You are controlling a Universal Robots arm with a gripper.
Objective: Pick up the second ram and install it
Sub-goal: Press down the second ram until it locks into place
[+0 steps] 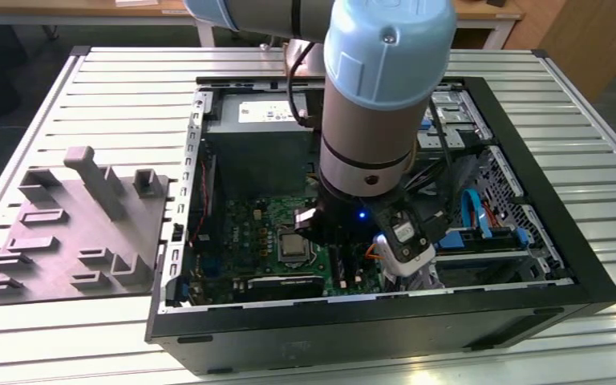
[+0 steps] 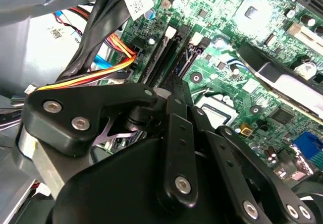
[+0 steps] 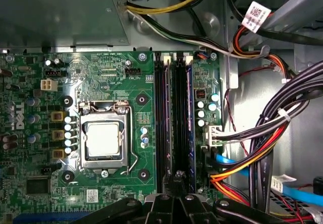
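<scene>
- Grey slatted tabletop (image 1: 565, 104) is carrying the open black computer case (image 1: 394, 321) in the exterior view, with a grey plastic tray (image 1: 73, 233) sitting near its left edge.
- Green motherboard (image 3: 101, 77) is showing flat and chip-studded in the first wrist view.
- Black gripper (image 3: 176, 176) is reaching over the memory slots (image 3: 174, 123) with its jaws shut; the second ram's whereabouts: cannot tell.

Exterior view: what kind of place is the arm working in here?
Probably a workshop or lab test cell: an open computer case lies on a slatted metal table, a grey parts tray sits beside it, and wooden benches stand behind.
</scene>
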